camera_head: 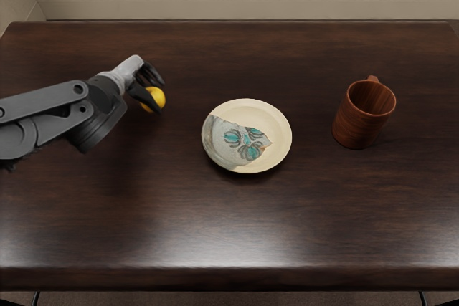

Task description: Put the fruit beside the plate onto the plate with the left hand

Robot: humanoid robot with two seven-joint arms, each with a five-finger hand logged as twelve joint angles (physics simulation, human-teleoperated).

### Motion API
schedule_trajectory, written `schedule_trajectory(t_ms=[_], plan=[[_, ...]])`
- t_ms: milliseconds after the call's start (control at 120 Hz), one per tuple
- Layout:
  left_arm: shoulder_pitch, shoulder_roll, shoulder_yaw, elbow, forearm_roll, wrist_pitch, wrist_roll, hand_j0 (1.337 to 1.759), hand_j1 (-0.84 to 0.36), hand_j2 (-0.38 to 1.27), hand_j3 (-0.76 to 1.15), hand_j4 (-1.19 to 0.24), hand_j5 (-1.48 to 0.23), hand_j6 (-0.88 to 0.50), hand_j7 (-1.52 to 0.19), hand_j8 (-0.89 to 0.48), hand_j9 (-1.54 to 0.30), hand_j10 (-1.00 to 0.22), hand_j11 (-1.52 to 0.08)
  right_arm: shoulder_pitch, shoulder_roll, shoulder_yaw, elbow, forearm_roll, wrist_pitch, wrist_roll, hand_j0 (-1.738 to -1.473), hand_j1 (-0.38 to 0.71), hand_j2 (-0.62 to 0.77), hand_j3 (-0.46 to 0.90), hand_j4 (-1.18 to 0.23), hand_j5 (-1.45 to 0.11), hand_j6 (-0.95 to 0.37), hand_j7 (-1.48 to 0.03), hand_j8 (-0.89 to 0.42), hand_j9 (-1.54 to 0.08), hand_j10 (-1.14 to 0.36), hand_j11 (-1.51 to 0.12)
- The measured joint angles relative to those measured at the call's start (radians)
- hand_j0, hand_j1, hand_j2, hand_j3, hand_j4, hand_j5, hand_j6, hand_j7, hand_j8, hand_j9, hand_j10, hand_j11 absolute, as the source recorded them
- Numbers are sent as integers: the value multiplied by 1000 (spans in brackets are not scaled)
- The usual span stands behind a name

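Note:
A small yellow-orange fruit [155,97] sits in the fingers of my left hand [148,88], left of the plate and over the dark table. The hand's black fingers curl around the fruit and hide its upper and left sides. My left arm reaches in from the left edge. The cream plate [278,125] with a teal flower pattern lies near the table's middle, about a hand's width right of the fruit. Nothing lies on the plate. I cannot tell whether the fruit is lifted off the table or still touching it.
A brown wooden mug [363,113] stands upright to the right of the plate, handle toward the back. The dark wooden table [229,220] stretches wide, with its front edge near the bottom of the view.

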Motion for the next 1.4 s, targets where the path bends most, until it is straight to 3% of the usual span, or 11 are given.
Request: schedule_trajectory(t_ms=[325,567,892,1050,1150,1317,1400], plan=[[0,-39,-173,-1,-102,-261,0,1656,-350,630,0,-713,-981,-511,-962,-464,-964,-655,-965,0,0,0,0,0,0,0,-1658,-331,-3,0,-15,-20,-15,-20,-15,-20,-15,-20],[0,-118,-189,-1,-115,-313,0,1656,-396,697,0,-702,-990,-485,-961,-448,-955,-642,-959,0,0,0,0,0,0,0,-1658,-331,-3,0,-15,-20,-15,-20,-15,-20,-15,-20],[2,-164,-177,-1,-113,-322,0,1656,-338,583,0,-689,-945,-518,-926,-471,-924,-669,-930,0,0,0,0,0,0,0,-1658,-331,-3,0,-15,-20,-15,-20,-15,-20,-15,-20],[-7,-162,-186,-1,-111,-321,0,1657,-31,286,0,-371,-505,-293,-497,-271,-496,-362,-499,0,0,0,0,0,0,0,-1658,-331,-3,0,-15,-20,-15,-20,-15,-20,-15,-20],[-12,-161,-241,-1,-139,-339,0,1658,110,177,0,-233,-316,-185,-311,-172,-310,-227,-312,0,0,0,0,0,0,0,-1658,-331,-3,0,-15,-20,-15,-20,-15,-20,-15,-20],[41,-119,-403,2,-427,-656,0,1658,236,80,0,-109,-148,-88,-145,-82,-145,-107,-146,0,0,0,0,0,0,0,-1658,-331,-3,0,-15,-20,-15,-20,-15,-20,-15,-20],[121,-77,-462,3,-561,-789,0,1658,271,53,0,-75,-101,-62,-100,-58,-100,-74,-100,0,0,0,0,0,0,0,-1658,-331,-3,0,-15,-20,-15,-20,-15,-20,-15,-20]])
